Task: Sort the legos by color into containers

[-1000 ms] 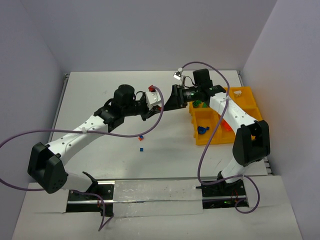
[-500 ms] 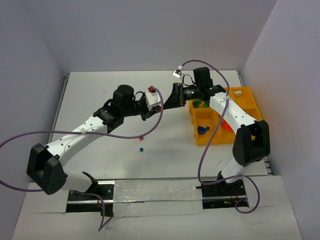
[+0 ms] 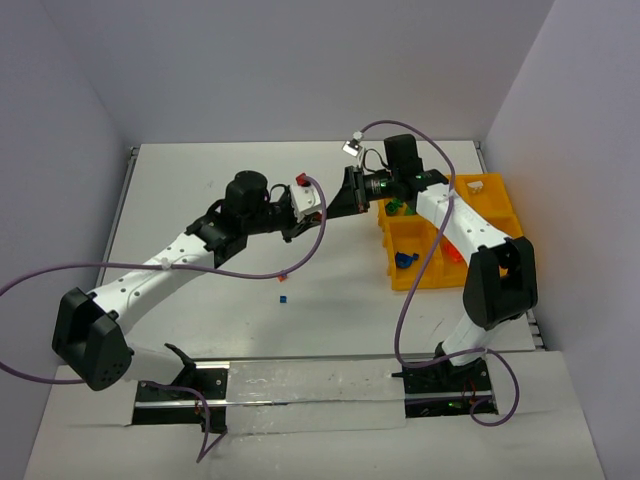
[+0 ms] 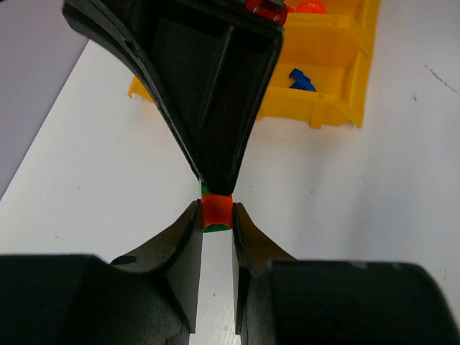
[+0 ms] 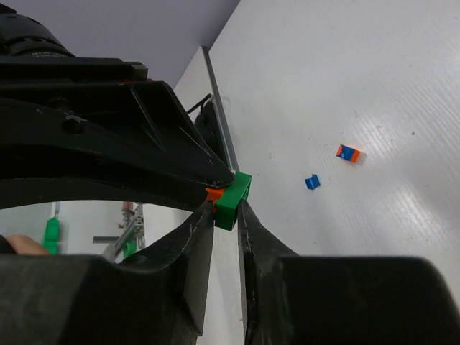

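Note:
Both grippers meet in mid-air above the table's middle, left of the yellow tray. My left gripper is shut on a small orange piece. That piece is stuck to a green brick, and my right gripper is shut on the brick. In the top view the left gripper and right gripper touch tip to tip and hide both pieces. The tray's containers hold a blue brick, green pieces and orange pieces.
Two loose bits lie on the table below the grippers: a blue one and a blue-and-orange one. A white piece sits in the tray's far compartment. Purple cables loop beside both arms.
The right gripper's jaws have closed onto the green brick. Both arms have barely moved; the left gripper has kept its hold on the orange piece.

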